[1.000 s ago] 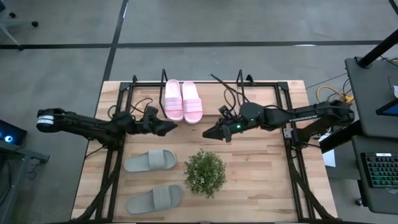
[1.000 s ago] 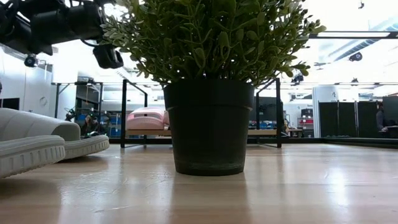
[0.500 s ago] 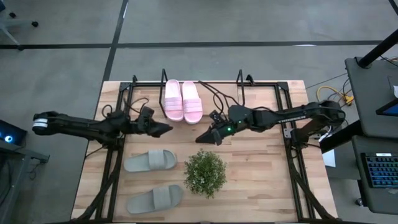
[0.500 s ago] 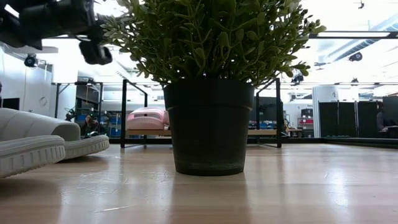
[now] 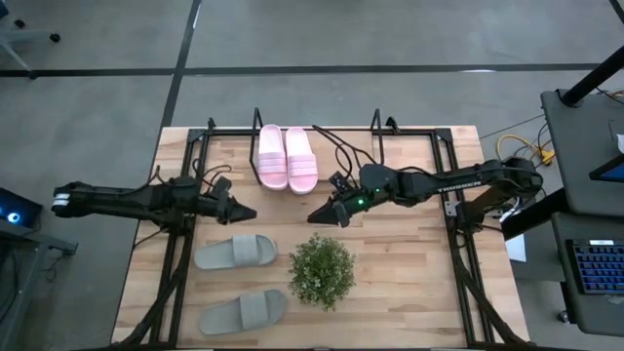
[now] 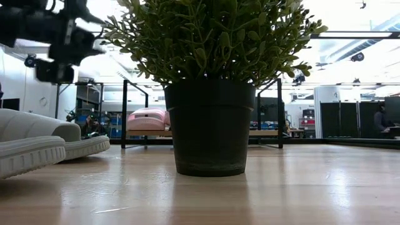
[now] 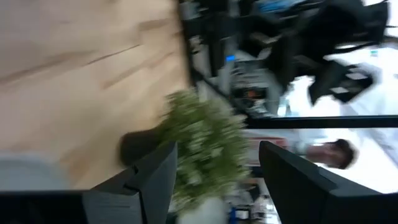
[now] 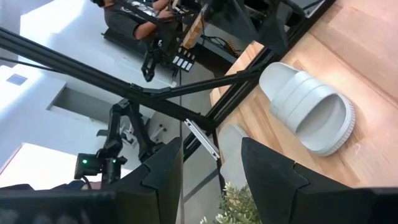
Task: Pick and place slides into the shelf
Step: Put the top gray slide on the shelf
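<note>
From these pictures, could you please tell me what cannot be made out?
- Low view: the plant hides the middle of the shelf; only the pink slides show.
- Low view: the grey slides are cut by the edge.
- Left wrist view: motion blur smears everything.
- High view: the shelf's board is indistinguishable from the table.

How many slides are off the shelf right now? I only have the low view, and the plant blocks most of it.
Observer: Two grey slides lie on the table, on the left arm's side of the plant.
Operator: And the pink ones?
Observer: Both pink slides sit side by side on the shelf.
Operator: Is either gripper holding anything?
Observer: No. The left gripper and the right gripper are both open and empty, between the shelf and the plant.
</note>
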